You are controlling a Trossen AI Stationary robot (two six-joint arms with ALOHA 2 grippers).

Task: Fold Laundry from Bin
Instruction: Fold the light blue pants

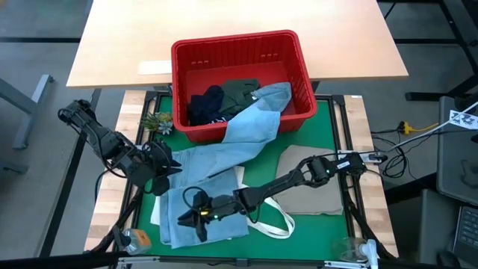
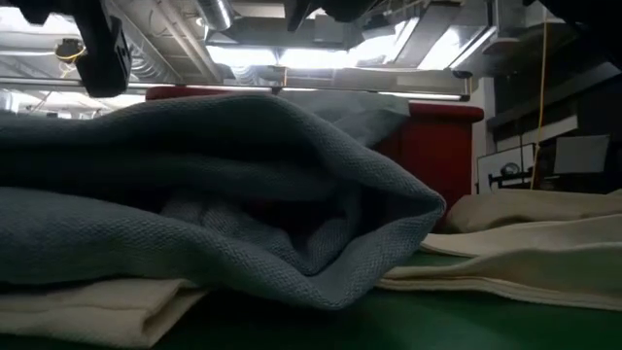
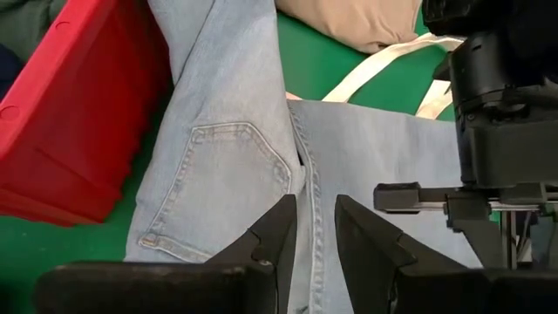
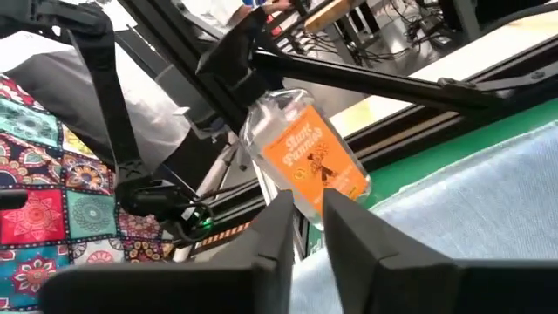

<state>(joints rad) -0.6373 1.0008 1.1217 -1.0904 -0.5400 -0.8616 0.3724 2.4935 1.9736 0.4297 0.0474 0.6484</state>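
Note:
Light blue jeans (image 1: 250, 127) hang out of the red bin (image 1: 239, 43) over its near rim and run onto the green mat, where their near-left part (image 1: 187, 198) lies folded. A dark navy garment (image 1: 205, 104) and an olive one (image 1: 240, 91) lie in the bin. My right gripper (image 1: 193, 218) reaches level across the mat, well above the folded denim (image 4: 488, 201), its fingers (image 4: 307, 205) a little apart with nothing between them. My left gripper (image 1: 166, 170) hovers above the jeans (image 3: 235, 174), slightly open (image 3: 316, 222) and empty. My right gripper lies level well above the near-left part of the folded jeans (image 4: 410, 262). Its fingers do not touch the denim.
A beige cloth (image 1: 314, 190) lies flat on the mat's right half. The white tote bag's straps (image 1: 280, 224) show beside the jeans. A clear bottle with an orange label (image 4: 309, 157) stands at the near left corner, and a small plant (image 1: 153, 123) sits left of the bin.

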